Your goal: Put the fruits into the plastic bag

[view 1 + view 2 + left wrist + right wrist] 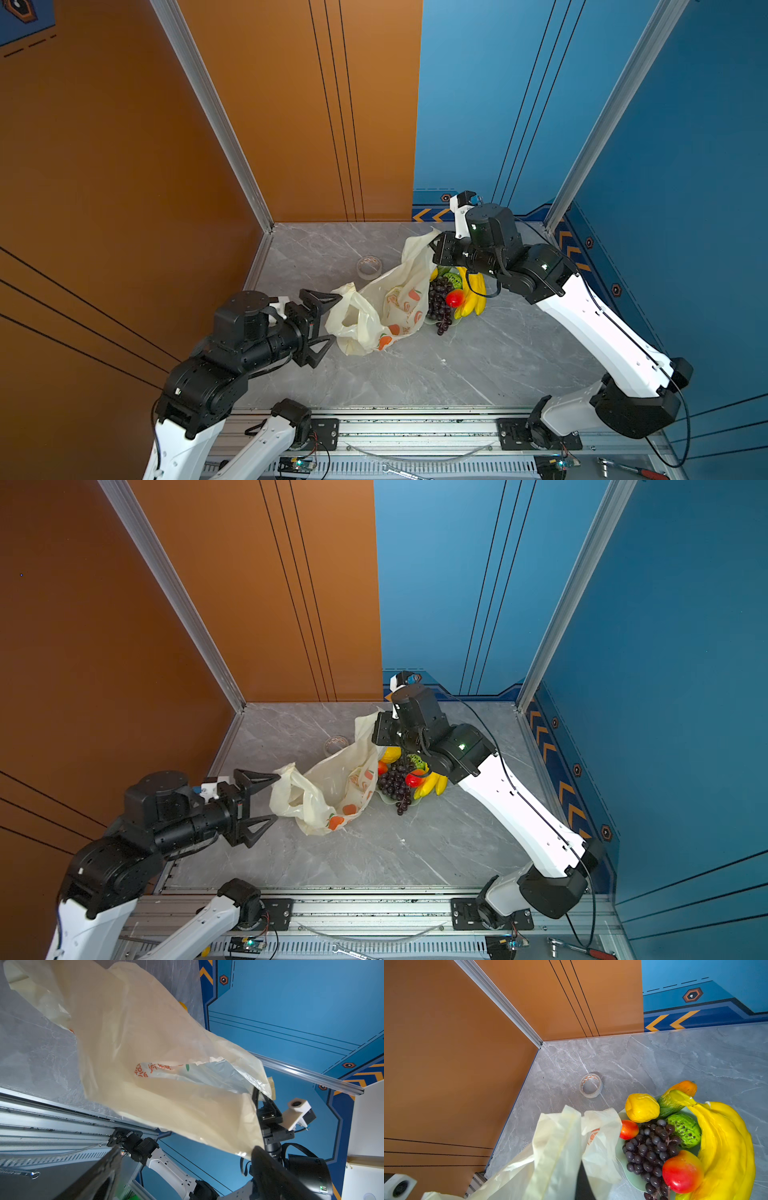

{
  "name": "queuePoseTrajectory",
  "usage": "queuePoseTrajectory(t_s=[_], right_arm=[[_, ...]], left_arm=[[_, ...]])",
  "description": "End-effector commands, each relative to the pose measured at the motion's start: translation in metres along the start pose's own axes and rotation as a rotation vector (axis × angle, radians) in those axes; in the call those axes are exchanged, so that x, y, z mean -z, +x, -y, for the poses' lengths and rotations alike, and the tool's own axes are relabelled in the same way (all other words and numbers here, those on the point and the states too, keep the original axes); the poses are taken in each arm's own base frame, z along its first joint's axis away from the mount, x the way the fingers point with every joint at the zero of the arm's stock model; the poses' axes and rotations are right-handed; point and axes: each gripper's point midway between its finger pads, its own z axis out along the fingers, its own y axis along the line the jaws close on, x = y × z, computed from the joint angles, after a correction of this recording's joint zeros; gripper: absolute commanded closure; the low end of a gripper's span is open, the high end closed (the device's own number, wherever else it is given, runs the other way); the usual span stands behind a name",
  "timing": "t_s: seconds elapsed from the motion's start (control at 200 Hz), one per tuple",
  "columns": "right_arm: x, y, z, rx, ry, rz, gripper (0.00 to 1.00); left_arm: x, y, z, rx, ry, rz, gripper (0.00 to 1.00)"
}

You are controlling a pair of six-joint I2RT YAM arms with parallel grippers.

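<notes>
L fingers (320, 297): spread wide, empty, just beside bag's handle loop
R fingers (583, 1182): clenched on bag's upper rim, rim raised
plastic bag (390, 307): slumped on counter (478, 365)
fruits (453, 297): piled on dish (631, 1180), right beside bag

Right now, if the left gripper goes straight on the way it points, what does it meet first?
The plastic bag: its slack handle end lies just ahead of the open left gripper, though their relative height is hard to judge.
</notes>
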Motion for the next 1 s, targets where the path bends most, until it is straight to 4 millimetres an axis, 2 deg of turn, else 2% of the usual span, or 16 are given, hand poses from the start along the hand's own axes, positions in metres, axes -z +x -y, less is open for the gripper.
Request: queuePoseTrajectory(t_s=[0.0,0.075,0.225,0.411,0.466,0.516,0.591,0.671,0.686,0.761,0.906,0.976,0.996], right_arm=[[0.003,-0.001,0.0,0.023,0.025,0.008,1.0],[0.003,0.001,-0.003,0.031,0.024,0.007,1.0],[0.004,0.006,-0.007,0.039,0.015,-0.004,1.0],[0.007,0.01,-0.009,0.039,0.01,-0.004,1.0],[0.009,0.01,-0.01,0.039,0.007,-0.003,1.0],[0.01,0.011,-0.011,0.04,0.005,-0.003,1.0],[0.014,0.011,-0.013,0.038,0.002,0.003,1.0],[0.018,0.009,-0.012,0.032,0.002,0.01,1.0],[0.013,0.017,-0.008,0.036,0.016,-0.009,1.0],[0.013,0.018,-0.004,0.029,0.031,-0.011,1.0],[0.003,0.02,0.003,0.005,0.054,-0.036,1.0],[-0.015,0.021,0.012,0.007,0.087,-0.052,1.0],[-0.016,0.011,0.009,0.006,0.08,-0.031,1.0]], left_arm=[[-0.016,0.0,0.018,-0.022,0.053,0.007,0.02],[-0.032,0.001,0.019,-0.035,0.05,0.015,0.02],[-0.048,-0.003,0.021,-0.052,0.039,0.04,0.02],[-0.052,-0.011,0.02,-0.058,0.029,0.083,0.0],[-0.055,-0.013,0.019,-0.057,0.02,0.089,0.02],[-0.057,-0.016,0.017,-0.061,0.013,0.098,0.12],[-0.057,-0.02,0.018,-0.069,0.011,0.116,0.47],[-0.057,-0.023,0.021,-0.08,0.013,0.124,0.74],[-0.056,-0.024,0.021,-0.084,0.013,0.126,0.79],[-0.051,-0.027,0.023,-0.107,0.007,0.138,1.0],[-0.032,-0.035,0.02,-0.165,-0.026,0.181,1.0],[-0.024,-0.045,0.017,-0.176,-0.044,0.214,1.0],[-0.023,-0.048,0.017,-0.174,-0.046,0.216,1.0]])
